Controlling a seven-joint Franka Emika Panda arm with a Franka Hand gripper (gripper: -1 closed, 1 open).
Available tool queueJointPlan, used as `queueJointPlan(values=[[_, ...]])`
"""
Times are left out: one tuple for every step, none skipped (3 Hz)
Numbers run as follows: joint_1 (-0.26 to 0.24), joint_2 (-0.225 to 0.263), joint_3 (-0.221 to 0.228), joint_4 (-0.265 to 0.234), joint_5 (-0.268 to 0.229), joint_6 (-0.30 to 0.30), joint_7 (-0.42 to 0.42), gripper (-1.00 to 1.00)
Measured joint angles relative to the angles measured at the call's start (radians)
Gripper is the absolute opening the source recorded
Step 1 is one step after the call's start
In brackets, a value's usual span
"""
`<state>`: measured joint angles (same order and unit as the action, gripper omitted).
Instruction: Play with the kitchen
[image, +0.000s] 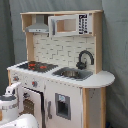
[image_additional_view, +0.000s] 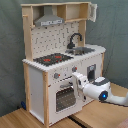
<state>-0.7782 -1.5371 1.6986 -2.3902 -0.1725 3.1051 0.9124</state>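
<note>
The kitchen (image: 75, 95) is a tall white and light-wood toy with a black hob with red rings (image: 35, 65), a sink (image: 72, 73), a black faucet (image: 85, 57) and a grey hood (image: 39, 27). In the second exterior view the kitchen (image_additional_view: 35, 85) stands at the left, and my gripper (image_additional_view: 76, 79) is right at its front, just under the knobs (image_additional_view: 56, 75) and at the top right corner of the oven door (image_additional_view: 64, 97). My white arm (image_additional_view: 100, 91) reaches in from the second exterior view's right. In the first exterior view only part of the arm (image: 10, 97) shows, at the lower left.
A microwave-like cupboard (image: 70, 24) sits on the top shelf beside the hood. A grey curtain (image: 115, 50) hangs behind the kitchen. It stands on a wooden surface (image_additional_view: 95, 117). The rounded counter end (image: 102, 79) juts out to the first exterior view's right.
</note>
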Motion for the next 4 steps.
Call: queueJointPlan(values=[[0.044, 0.017, 0.005, 0.005, 0.0, -0.089, 0.004, -1.0], [0.088, 0.029, 0.011, 0.018, 0.0, -0.181, 0.004, -1.0], [0.122, 0.029, 0.016, 0.043, 0.0, -0.275, 0.005, -1.0], [0.132, 0.036, 0.023, 0.079, 0.0, -0.373, 0.01, -1.0]])
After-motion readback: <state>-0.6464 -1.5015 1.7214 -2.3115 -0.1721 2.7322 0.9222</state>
